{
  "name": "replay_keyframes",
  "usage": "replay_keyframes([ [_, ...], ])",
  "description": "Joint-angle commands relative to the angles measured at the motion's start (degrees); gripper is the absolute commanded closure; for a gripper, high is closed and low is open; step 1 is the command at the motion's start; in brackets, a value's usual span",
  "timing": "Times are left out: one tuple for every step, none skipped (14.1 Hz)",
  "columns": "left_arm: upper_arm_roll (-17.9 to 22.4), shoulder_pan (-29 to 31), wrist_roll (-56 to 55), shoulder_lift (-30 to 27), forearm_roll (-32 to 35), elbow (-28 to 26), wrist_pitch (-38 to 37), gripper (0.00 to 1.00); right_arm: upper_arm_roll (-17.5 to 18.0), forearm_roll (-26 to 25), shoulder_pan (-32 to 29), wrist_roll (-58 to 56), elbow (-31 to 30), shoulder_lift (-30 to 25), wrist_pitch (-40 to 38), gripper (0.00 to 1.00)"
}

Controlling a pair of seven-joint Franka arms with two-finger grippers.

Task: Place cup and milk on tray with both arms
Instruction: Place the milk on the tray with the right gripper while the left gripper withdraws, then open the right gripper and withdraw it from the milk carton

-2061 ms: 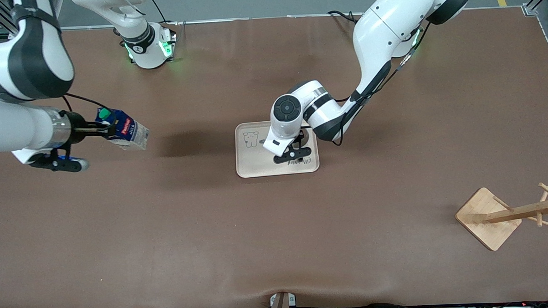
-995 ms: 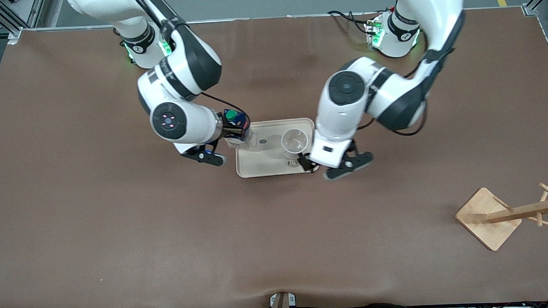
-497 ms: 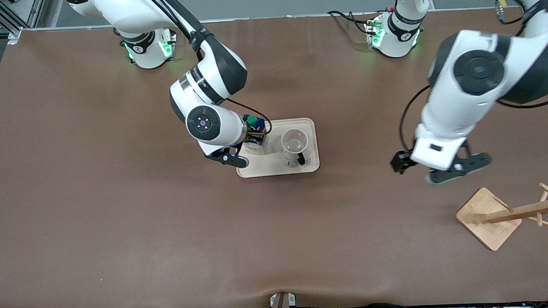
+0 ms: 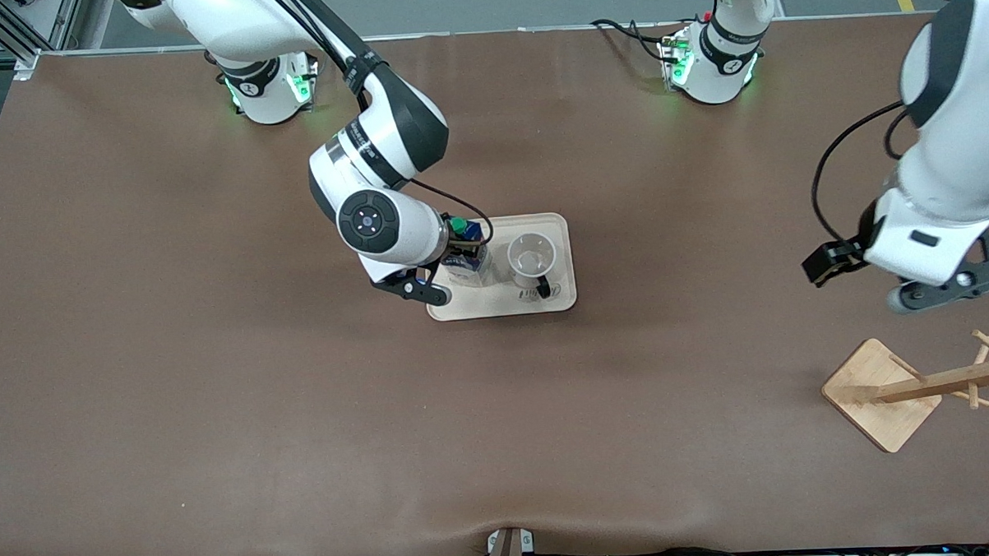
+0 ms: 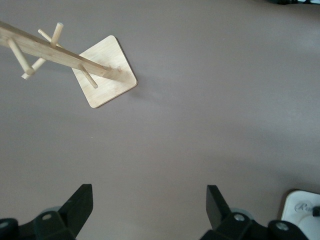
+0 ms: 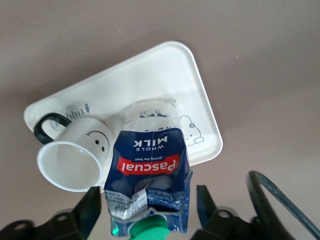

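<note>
As the cup is already standing on the tray | the milk has been released by the right gripper beside it | the left gripper — spread open, empty — is being held over bare table.

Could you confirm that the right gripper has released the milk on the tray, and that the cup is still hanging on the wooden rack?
Not quite: the cup is on the tray, beside the milk released by the right gripper, as the front view shows. The wooden rack holds nothing.
</note>
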Motion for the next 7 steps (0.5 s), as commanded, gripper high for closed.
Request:
replay_keyframes([
  [-0.38, 2.33, 4.4, -3.56, -3.91, -0.22, -2.36, 0.0, 0.27, 2.65, -3.88, 0.51, 5.2, -0.82, -8.48, 0.0],
  [0.49, 1.55, 6.15, -4.71, -4.27, -0.22, -4.03, 0.0, 0.01, 3.8, -4.58, 0.51, 7.66, -0.64, -11.91, 0.0],
  [3.8, -0.37, 8.26, -6.72, -4.71, -0.48, -5.09, 0.0, 0.09, 4.07, -6.5, 0.51, 9.77, -0.64, -13.69, 0.0],
  [8.19, -3.43, 10.2, -8.04, -6.19, -1.18, -5.19, 0.0, 0.27, 4.16, -8.18, 0.51, 10.93, -0.81, -15.1, 0.0],
  [12.15, -5.46, 12.65, -9.36, -8.82, -2.49, -5.36, 0.0, 0.18, 4.25, -9.76, 0.42, 11.63, -0.99, -17.38, 0.0],
  [15.23, -6.35, 15.72, -11.2, -11.37, -4.24, -5.36, 0.0, 0.18, 4.16, -11.52, 0.42, 12.6, -1.34, -20.36, 0.0],
  [17.7, -8.19, 17.4, -12.61, -13.13, -6.18, -5.36, 0.0, -0.17, 3.64, -12.84, 0.16, 13.13, -2.47, -22.56, 0.0],
])
